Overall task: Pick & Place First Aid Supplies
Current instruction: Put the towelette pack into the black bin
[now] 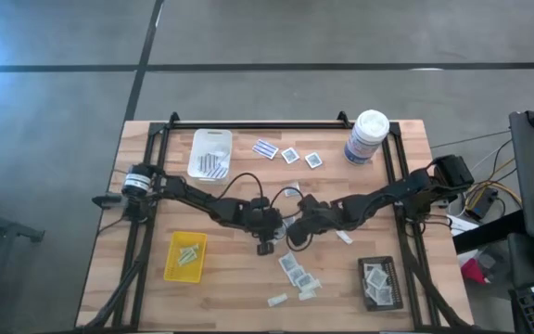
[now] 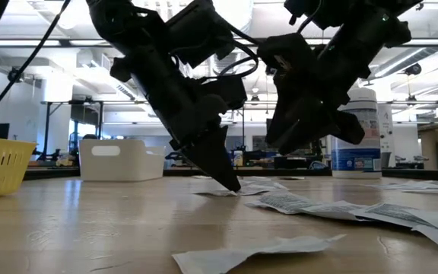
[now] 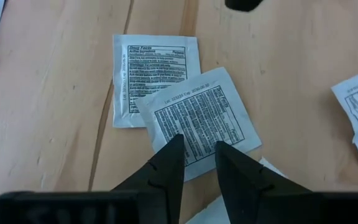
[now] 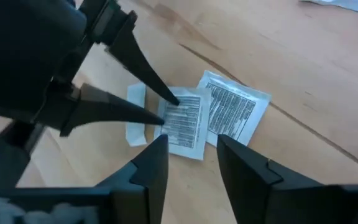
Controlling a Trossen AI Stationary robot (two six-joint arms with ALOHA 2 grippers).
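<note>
Two white printed packets, first aid supplies, lie overlapping near the table's middle. The upper one (image 3: 197, 118) rests flat, partly on the other (image 3: 151, 74). My left gripper (image 3: 197, 144) comes from the table's left and is open, its fingertips down on the upper packet (image 4: 185, 124). My right gripper (image 4: 191, 144) reaches in from the right and is open. It hangs just above the same packets with nothing between its fingers. In the high view the two grippers (image 1: 269, 243) (image 1: 295, 239) stand close together. My left gripper sets its two fingertips (image 4: 169, 99), spread apart, on the printed top face of the upper packet (image 3: 194, 134), near one edge. The fingers slant down from the table's left. The packet lies flat on the table and on the packet beneath it, not lifted.
A white tray (image 1: 209, 153) with striped strips stands far left, a yellow tray (image 1: 185, 256) near left and a black tray (image 1: 379, 282) near right. A tall white canister (image 1: 367, 137) stands far right. Several loose packets lie near the front (image 1: 297, 274) and at the back (image 1: 290, 154).
</note>
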